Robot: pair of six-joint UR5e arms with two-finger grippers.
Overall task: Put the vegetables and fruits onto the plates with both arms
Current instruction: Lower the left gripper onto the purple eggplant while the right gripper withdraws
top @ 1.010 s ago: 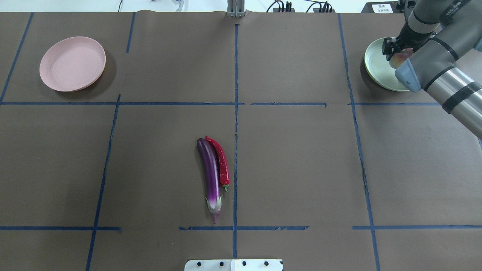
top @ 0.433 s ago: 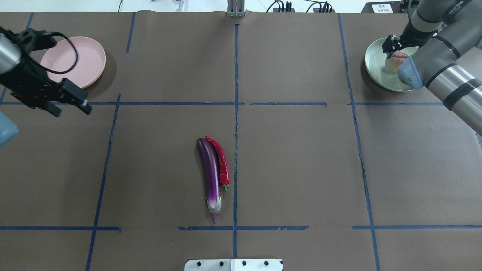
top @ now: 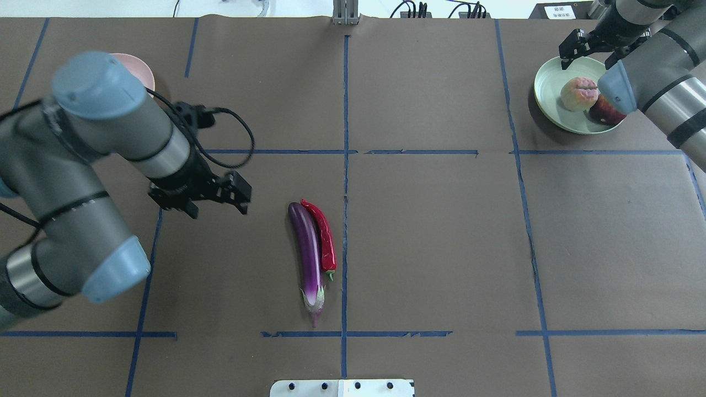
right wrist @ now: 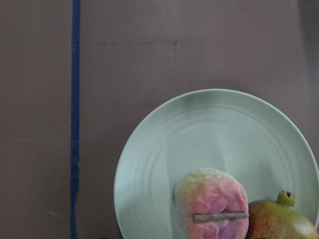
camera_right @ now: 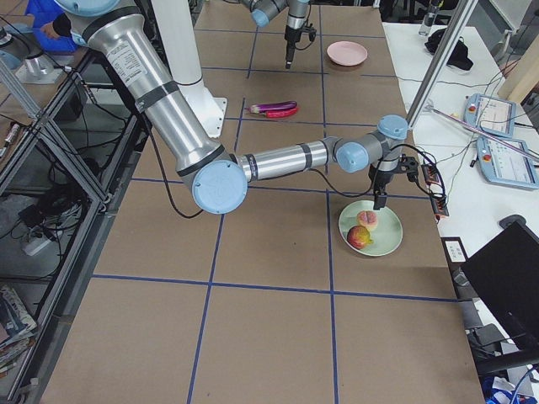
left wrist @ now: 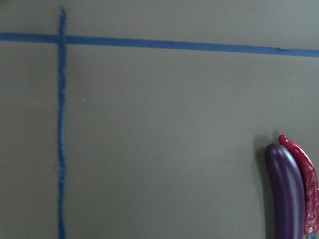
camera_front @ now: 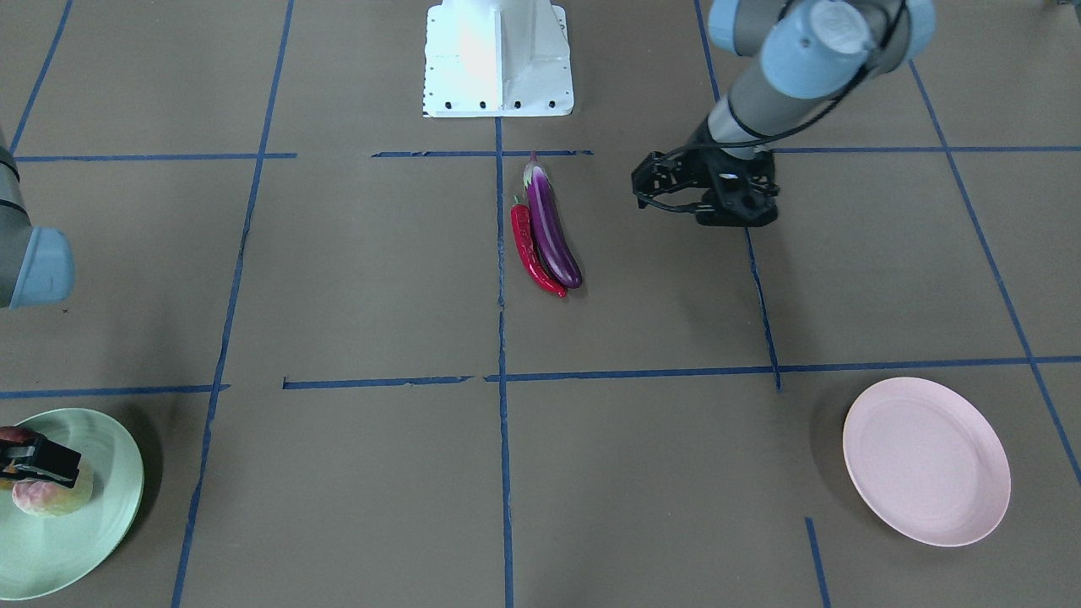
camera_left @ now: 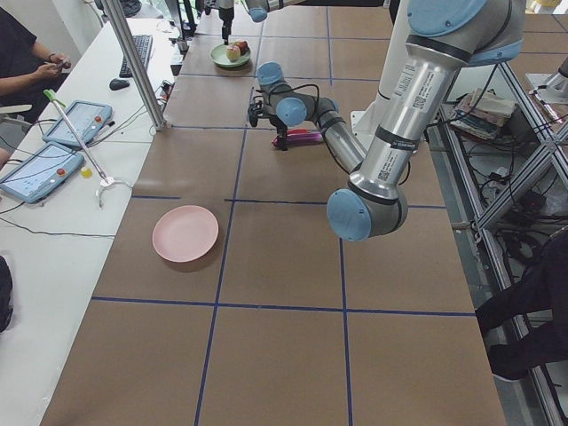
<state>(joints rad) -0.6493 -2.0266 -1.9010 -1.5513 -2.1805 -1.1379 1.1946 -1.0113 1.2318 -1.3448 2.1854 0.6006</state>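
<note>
Eggplant [top: 308,248] near left gripper [top: 218,209], on its right, apart

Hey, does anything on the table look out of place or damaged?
Nothing stands out. The pale fruit and the red fruit sit on the green plate, the eggplant and chili lie side by side mid-table, and the pink plate lies flat. Only the blue tape looks a little frayed.

Pink plate [top: 148,74]: overhead, all but a sliver of rim hidden behind the left arm [top: 99,127].
Red-and-yellow fruit [top: 606,114]: partly behind the right arm [top: 653,71] overhead; cut by the bottom edge in the right wrist view.
Eggplant [left wrist: 286,194], chili pepper [left wrist: 309,189]: lower ends cropped in the left wrist view.
Green plate [camera_front: 110,481]: cropped at the front view's left edge.
</note>
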